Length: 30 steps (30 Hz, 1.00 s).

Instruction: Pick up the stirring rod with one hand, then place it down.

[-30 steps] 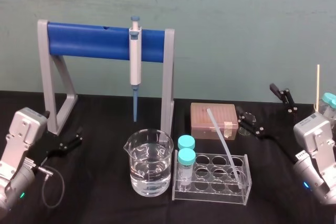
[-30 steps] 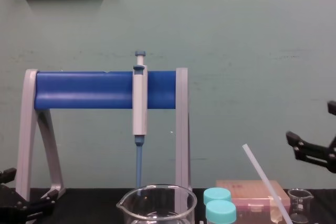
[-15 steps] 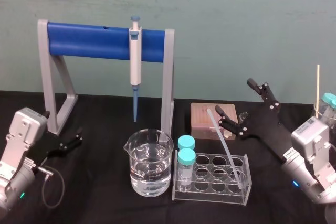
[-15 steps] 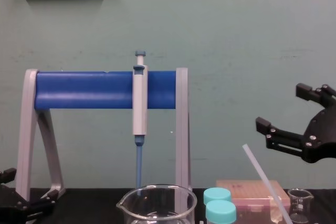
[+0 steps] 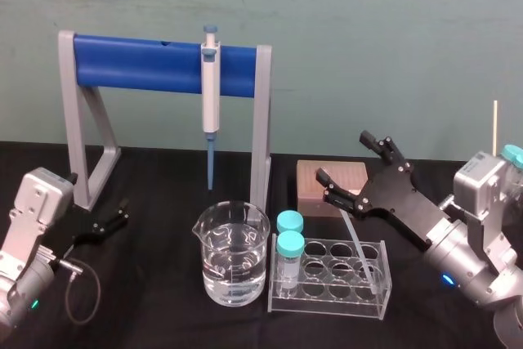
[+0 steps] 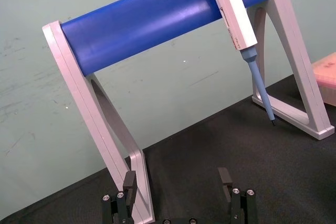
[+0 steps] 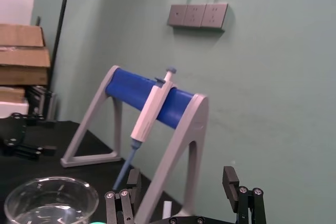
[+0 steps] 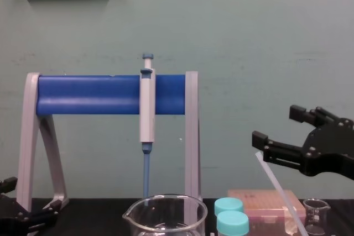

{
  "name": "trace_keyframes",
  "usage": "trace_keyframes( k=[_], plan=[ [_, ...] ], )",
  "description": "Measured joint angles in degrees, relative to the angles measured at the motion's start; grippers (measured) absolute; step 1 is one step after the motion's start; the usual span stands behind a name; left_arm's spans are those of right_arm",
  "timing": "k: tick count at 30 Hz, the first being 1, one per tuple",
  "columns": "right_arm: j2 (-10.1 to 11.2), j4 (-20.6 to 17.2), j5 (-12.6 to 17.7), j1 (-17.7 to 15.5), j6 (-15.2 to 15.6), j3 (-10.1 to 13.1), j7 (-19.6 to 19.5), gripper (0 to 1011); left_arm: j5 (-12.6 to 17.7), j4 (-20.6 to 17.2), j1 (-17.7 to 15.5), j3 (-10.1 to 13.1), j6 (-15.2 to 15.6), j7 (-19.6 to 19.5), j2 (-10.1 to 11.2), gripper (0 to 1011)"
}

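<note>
Head view: right gripper [image 5: 343, 157] spread wide, holding nothing, poised around the upper end of the stirring rod [image 5: 360, 244]. The rod stands tilted in the right end of the test-tube rack [image 5: 331, 293], top leaning left.

Left wrist view: left gripper [image 6: 177, 179] open, empty, low beside the pipette stand [image 6: 100, 114] foot.

Right wrist view: fingers [image 7: 229, 178] well apart; a whitish tip, apparently the rod's, between them.

Chest view: lower finger just above the rod's top; contact not confirmed.
</note>
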Motion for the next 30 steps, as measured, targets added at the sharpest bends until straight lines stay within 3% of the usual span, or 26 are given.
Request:
trace_keyframes(
  k=[7, 23, 30],
  plan=[
    [-1.0, 1.5, 3.6, 1.1, 4.2, 0.5, 3.7, 1003, 0.0, 0.0, 0.0, 0.0, 0.0, 0.0, 0.0, 1000],
    [-2.7, 4.8, 5.2, 3.3, 12.0, 1.4, 7.7, 1003, 0.0, 0.0, 0.0, 0.0, 0.0, 0.0, 0.0, 1000],
    [-3.5, 6.2, 5.5, 4.0, 14.0, 1.8, 9.3, 1003, 0.0, 0.0, 0.0, 0.0, 0.0, 0.0, 0.0, 1001]
  ],
)
